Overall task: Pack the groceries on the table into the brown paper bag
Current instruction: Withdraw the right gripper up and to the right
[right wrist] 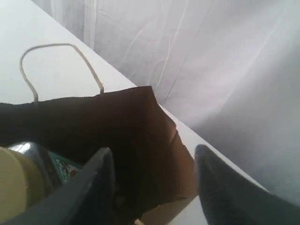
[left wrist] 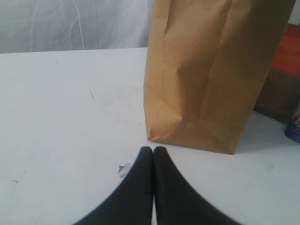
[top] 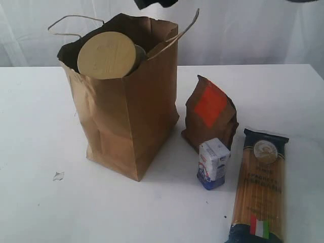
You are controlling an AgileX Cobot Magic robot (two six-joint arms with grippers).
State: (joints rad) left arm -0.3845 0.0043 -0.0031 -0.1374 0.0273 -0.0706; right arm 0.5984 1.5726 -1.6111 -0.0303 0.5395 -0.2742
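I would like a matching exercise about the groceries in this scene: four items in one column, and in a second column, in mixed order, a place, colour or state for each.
Items
1. tan-lidded jar
2. spaghetti pack
3. small carton
4. brown pouch

Descriptions
A. white and blue
B. lies flat on the table
C. bears an orange-red label
D. rests in the mouth of the paper bag

Pairs: 1-D, 2-B, 3-A, 4-C

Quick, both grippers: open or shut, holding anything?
Left gripper: shut, holding nothing.
Right gripper: open, holding nothing, above the brown paper bag.
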